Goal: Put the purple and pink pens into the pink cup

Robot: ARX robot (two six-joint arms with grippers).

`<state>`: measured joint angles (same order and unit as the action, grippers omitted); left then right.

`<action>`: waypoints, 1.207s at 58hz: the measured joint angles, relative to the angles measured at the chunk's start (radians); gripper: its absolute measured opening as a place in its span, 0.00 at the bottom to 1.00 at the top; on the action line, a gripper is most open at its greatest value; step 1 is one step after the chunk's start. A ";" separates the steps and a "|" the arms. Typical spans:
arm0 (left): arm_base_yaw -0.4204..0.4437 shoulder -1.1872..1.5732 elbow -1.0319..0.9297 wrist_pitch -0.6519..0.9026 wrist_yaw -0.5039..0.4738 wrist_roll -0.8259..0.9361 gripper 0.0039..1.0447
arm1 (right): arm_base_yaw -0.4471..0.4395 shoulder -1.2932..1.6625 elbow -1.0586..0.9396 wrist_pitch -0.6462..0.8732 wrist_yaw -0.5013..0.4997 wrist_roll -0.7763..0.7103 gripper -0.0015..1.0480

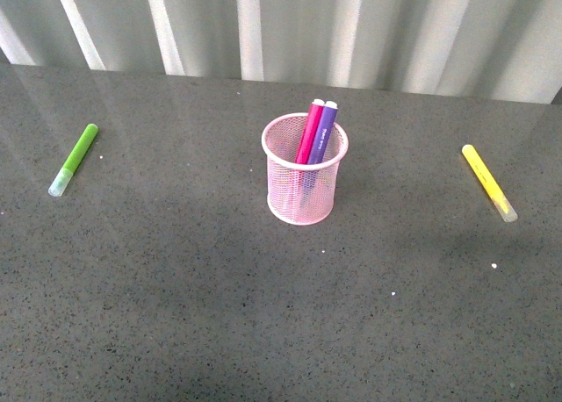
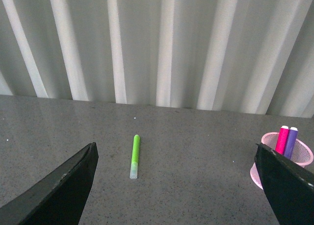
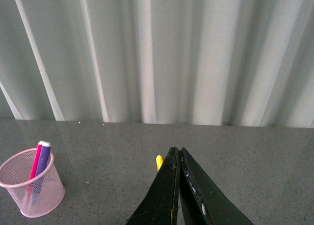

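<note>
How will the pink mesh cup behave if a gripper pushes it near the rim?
The pink cup is thin wire mesh, so probably light and easy to slide. It stands taller than wide, with the pink pen and purple pen leaning above its rim, so a high push may tip it.

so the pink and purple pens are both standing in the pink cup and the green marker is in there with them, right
Not quite. The pink pen and purple pen do stand in the pink cup, but the green marker lies on the table, apart from the cup, as the front view shows.
</note>
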<state>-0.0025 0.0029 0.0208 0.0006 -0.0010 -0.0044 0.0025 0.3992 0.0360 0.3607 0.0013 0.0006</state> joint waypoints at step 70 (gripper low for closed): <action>0.000 -0.002 0.000 0.000 0.000 0.000 0.94 | 0.000 -0.395 -0.018 -0.359 0.000 0.000 0.34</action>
<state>-0.0025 0.0013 0.0208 0.0006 -0.0006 -0.0040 0.0025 0.0044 0.0177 0.0013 0.0017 0.0010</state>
